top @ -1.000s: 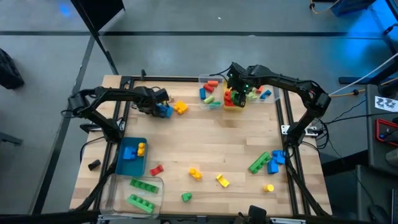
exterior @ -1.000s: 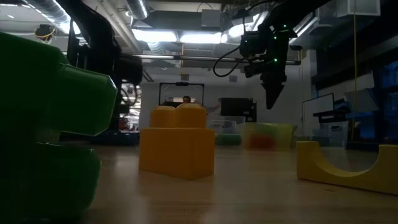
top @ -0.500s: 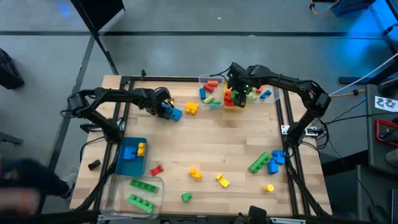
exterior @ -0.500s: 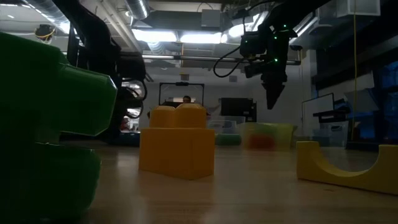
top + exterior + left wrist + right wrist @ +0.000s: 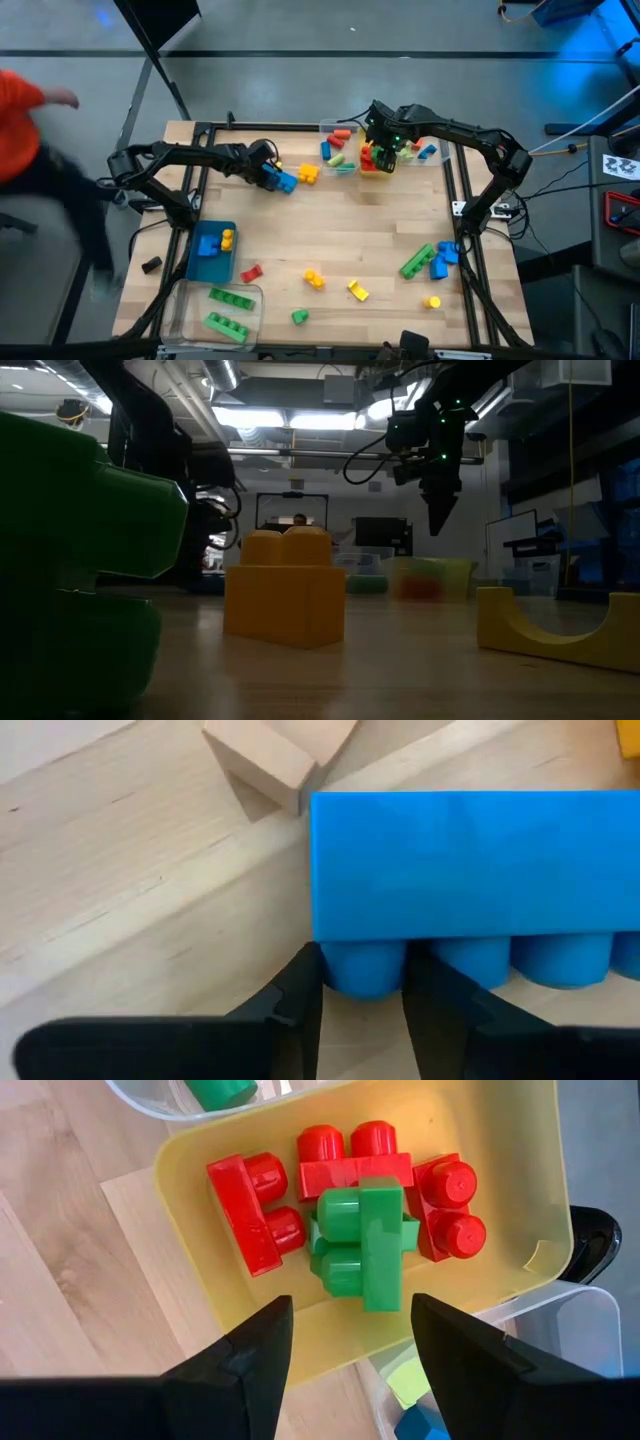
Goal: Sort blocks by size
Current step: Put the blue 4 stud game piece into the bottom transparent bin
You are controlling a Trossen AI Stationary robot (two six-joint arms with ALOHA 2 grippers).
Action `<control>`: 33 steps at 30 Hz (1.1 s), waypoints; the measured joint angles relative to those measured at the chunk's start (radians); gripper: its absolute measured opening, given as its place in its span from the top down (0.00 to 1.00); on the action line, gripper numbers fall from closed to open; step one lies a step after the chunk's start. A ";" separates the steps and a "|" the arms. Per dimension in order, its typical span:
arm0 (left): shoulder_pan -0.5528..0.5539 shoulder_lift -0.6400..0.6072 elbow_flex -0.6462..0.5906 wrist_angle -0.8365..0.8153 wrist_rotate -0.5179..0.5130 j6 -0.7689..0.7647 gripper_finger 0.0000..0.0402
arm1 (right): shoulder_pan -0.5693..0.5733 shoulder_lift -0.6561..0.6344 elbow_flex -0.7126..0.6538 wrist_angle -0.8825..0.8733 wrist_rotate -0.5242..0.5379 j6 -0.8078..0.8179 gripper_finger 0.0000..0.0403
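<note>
Clutter along the near edge untouched: small green studded brick (image 5: 300, 316), yellow arch piece (image 5: 358, 291) and yellow two-stud brick (image 5: 314, 279), lying just where they lay a second ago.

Farther in, more to report. Left gripper (image 5: 266, 174) slid toward the table's middle, shoving the wide blue studded plastic brick (image 5: 283, 183) along, which nudged the small yellow brick (image 5: 307, 174) aside. Narrowed meanwhile, and now pinched on one end stud of that blue brick, a finger (image 5: 295, 1015) on each side. Reads as a grasp only just made; judged ready for lifting toward a bin of matching size.

At the far edge, right gripper (image 5: 385, 152) unmoved, half open over the shallow yellow plastic bin (image 5: 470, 1120) of red and green bricks, holding nothing.

Beyond the table's left side, a blurred person in orange (image 5: 20, 95), newly in view.
</note>
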 joint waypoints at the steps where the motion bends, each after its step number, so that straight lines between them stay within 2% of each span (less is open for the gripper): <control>1: 0.000 -0.001 0.003 0.004 0.002 0.000 0.77 | 0.000 0.000 0.000 0.000 0.000 0.000 0.49; 11: 0.000 -0.025 0.006 0.015 0.016 0.039 0.74 | 0.000 0.000 0.000 0.000 0.000 0.000 0.49; 23: 0.000 -0.048 0.009 0.112 0.056 0.073 0.74 | 0.000 0.000 0.000 0.001 0.000 0.000 0.49; 33: -0.005 -0.212 0.010 0.097 0.079 0.126 0.74 | 0.000 0.000 0.000 0.000 0.000 0.000 0.49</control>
